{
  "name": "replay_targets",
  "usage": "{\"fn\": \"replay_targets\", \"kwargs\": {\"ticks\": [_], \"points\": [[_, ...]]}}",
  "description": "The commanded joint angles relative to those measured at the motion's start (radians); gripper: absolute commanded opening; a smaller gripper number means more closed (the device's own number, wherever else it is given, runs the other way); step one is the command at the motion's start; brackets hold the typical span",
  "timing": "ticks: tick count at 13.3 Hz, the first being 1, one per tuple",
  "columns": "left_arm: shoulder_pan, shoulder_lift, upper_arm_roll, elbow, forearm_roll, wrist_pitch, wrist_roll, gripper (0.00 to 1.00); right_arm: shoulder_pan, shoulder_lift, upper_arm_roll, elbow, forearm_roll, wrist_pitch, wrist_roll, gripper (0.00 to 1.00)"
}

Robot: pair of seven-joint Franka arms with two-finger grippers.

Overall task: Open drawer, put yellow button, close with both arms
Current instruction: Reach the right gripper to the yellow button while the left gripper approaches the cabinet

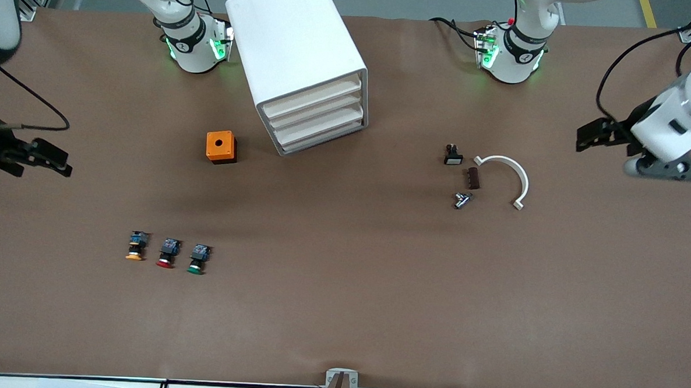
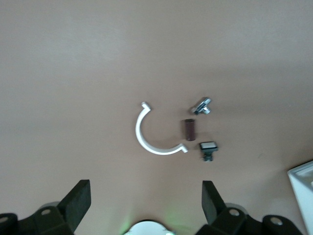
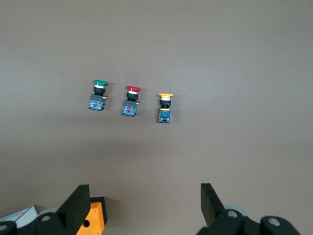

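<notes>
Cabinet (image 1: 302, 58) stood on the table (image 1: 340, 310) between the two arm bases, front angled toward the left arm's end. Top drawer (image 1: 313, 98) sat pushed in, flush with the two drawers under it.

Yellow button (image 1: 136, 246) lay on its side on the bare table, well nearer the front camera than the cabinet, toward the right arm's end. It was the outermost of a row of three: red button (image 1: 168, 253) just beside it, green button (image 1: 198, 259) next along. All three caps pointed toward the front camera. None touched another.

Orange box (image 1: 221, 147) with a round hole on top sat beside the cabinet, between it and the button row.

Right gripper (image 3: 145, 208) hung in the air at the right arm's end of the table, fingers spread wide, holding nothing. Its wrist view showed the three buttons ahead on the table.

Left gripper (image 2: 146, 205) hung in the air at the left arm's end, fingers likewise spread wide and empty.

Near the left arm's end lay a white curved clip (image 1: 506, 178), a small brown block (image 1: 473, 178), a white-capped switch (image 1: 453, 156) and a small metal fitting (image 1: 462, 199), close together but apart.
</notes>
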Motion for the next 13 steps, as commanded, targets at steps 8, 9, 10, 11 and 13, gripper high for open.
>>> {"fn": "replay_targets", "kwargs": {"ticks": [8,9,10,11,13], "points": [[-0.061,0.349,-0.008,0.109,-0.106,0.075,-0.357,1.00,-0.054,0.320,0.010,0.007,0.013,0.230,-0.033,1.00],[-0.079,0.368,-0.008,0.109,-0.126,0.075,-0.420,1.00,-0.057,0.348,0.010,0.006,0.013,0.257,-0.033,1.00],[-0.099,0.386,-0.007,0.109,-0.131,0.076,-0.504,1.00,-0.058,0.378,0.010,0.006,0.013,0.283,-0.031,1.00],[-0.122,0.405,-0.007,0.111,-0.132,0.079,-0.583,1.00,-0.058,0.411,0.010,0.006,0.013,0.308,-0.031,1.00],[-0.175,0.440,-0.007,0.126,-0.132,0.087,-0.756,1.00,-0.055,0.466,0.010,0.004,0.013,0.337,-0.033,1.00]]}}
